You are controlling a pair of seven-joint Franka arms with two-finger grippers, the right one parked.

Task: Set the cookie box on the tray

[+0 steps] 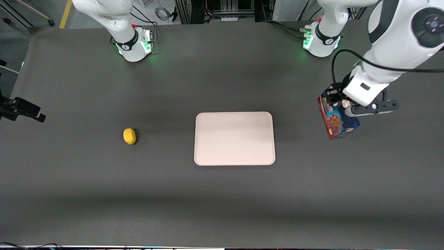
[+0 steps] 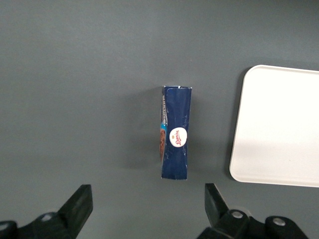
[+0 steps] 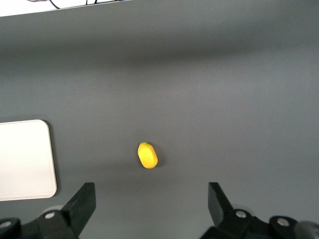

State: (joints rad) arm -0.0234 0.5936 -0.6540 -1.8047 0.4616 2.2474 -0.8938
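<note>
Fingers spread wide, the gripper (image 2: 148, 209) hovers above the upright cookie box (image 2: 175, 132) beside the tray (image 1: 234, 138), with descent and grasp seemingly next.

Small yellow lemon-like object (image 1: 129, 136) on dark table (image 1: 104, 194), toward parked arm's end.

The box (image 1: 335, 119) stands on the table (image 1: 69, 191) toward the working arm's end, apart from the tray (image 1: 234, 138) at mid-table. The gripper (image 2: 149, 211) hangs above the box, fingers spread. The lemon (image 1: 129, 136) lies toward the parked arm's end, apart from the tray.
</note>
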